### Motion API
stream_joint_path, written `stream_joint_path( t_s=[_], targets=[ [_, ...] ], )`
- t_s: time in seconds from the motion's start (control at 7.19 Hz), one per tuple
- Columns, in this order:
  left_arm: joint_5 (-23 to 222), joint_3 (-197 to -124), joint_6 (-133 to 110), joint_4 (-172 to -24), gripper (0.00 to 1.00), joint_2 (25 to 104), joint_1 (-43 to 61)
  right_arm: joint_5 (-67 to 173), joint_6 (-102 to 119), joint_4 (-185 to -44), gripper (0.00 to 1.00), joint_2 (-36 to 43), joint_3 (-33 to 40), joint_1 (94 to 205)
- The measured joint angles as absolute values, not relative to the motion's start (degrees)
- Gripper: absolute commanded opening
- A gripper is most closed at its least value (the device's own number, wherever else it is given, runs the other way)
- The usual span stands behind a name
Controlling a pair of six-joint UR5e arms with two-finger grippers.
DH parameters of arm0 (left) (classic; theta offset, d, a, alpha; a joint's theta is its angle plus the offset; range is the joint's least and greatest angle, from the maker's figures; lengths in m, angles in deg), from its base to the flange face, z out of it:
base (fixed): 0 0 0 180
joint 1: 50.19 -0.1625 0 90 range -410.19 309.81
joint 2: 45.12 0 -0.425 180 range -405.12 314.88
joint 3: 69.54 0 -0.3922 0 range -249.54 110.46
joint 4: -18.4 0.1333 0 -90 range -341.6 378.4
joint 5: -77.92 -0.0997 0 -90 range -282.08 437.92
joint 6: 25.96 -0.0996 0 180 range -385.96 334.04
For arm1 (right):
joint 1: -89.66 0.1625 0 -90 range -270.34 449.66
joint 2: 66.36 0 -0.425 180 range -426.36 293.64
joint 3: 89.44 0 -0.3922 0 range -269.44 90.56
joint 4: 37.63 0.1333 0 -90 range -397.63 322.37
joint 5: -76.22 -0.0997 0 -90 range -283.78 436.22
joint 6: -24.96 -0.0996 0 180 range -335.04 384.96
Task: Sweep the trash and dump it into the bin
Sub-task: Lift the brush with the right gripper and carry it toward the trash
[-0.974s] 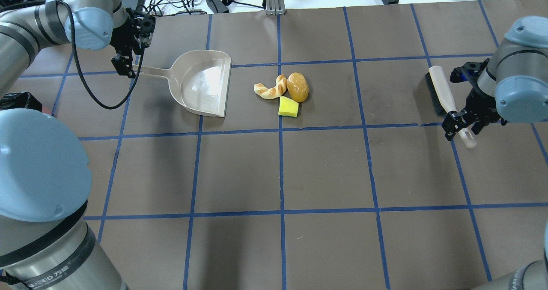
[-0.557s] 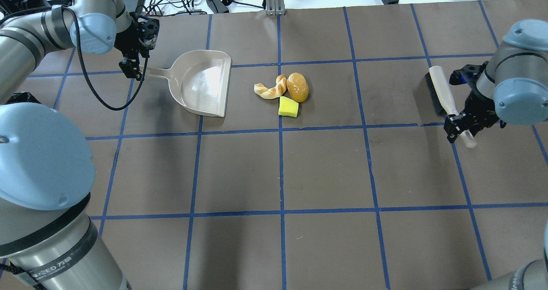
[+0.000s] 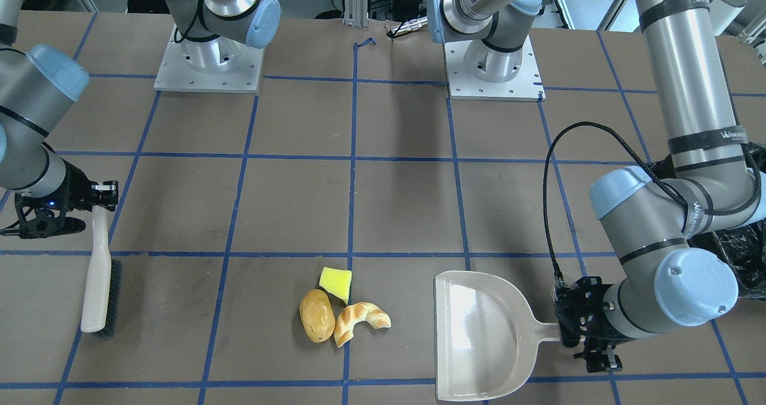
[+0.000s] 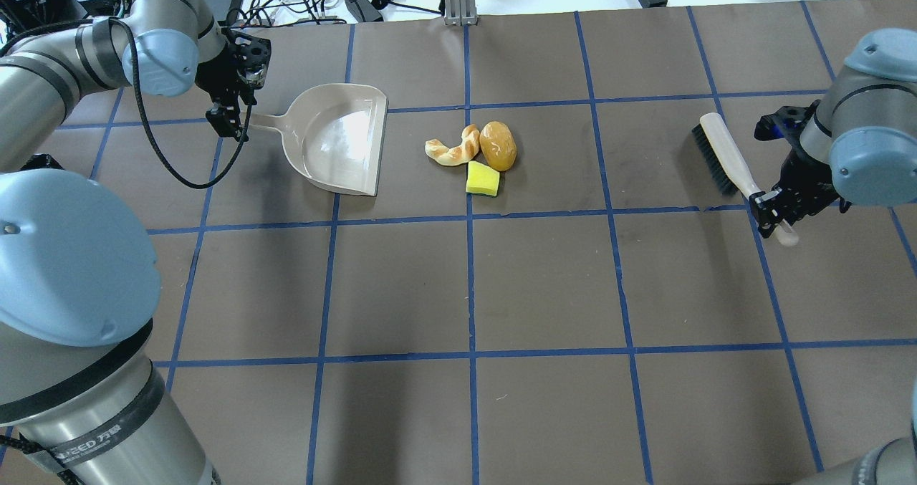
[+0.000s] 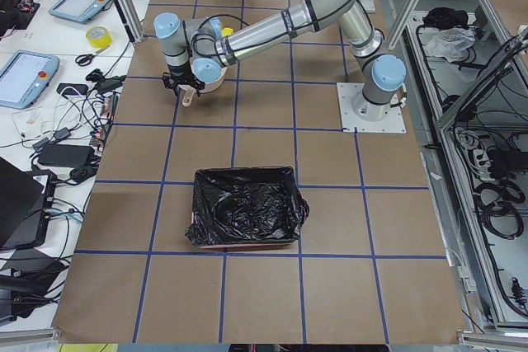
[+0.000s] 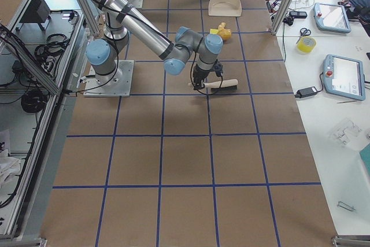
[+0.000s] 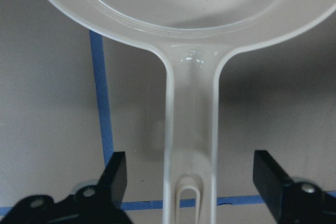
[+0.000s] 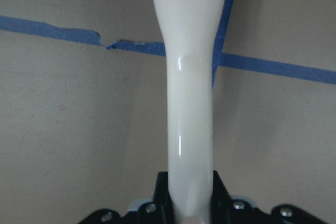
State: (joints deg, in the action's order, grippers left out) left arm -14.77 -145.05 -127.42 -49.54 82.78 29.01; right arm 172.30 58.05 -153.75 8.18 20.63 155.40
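Trash (image 4: pixel 473 157): lay bunched near the far edge's middle, just right of the dustpan (image 4: pixel 337 141) mouth. Straddled the pan's handle with left gripper (image 4: pixel 229 123) fingers spread, untouching. Pinched the brush (image 4: pixel 720 157) handle in the right gripper (image 4: pixel 772 220), well right of the pile.

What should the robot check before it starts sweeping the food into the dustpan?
1. The right gripper is shut on the brush: ok.
2. The left gripper is shut on the dustpan handle: not ok, jaws open on either side of it.
3. The dustpan opens toward the croissant, potato and yellow wedge: ok.
4. These three lie close together, between dustpan and brush: ok.
5. The bin is open on top: ok.
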Motion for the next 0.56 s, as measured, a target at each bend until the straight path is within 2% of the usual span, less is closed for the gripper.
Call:
stream_joint_path(
  t_s=[0.14,0.56],
  targets=[
    [-14.94,-145.02,-127.38,-49.53,0.65,82.84,29.01,172.14,56.47,-152.36,0.00,8.34,19.68,155.47],
    [-15.14,-144.98,-127.38,-49.55,0.30,82.86,29.14,171.87,51.74,-146.48,0.00,10.07,16.18,158.23]
  ],
)
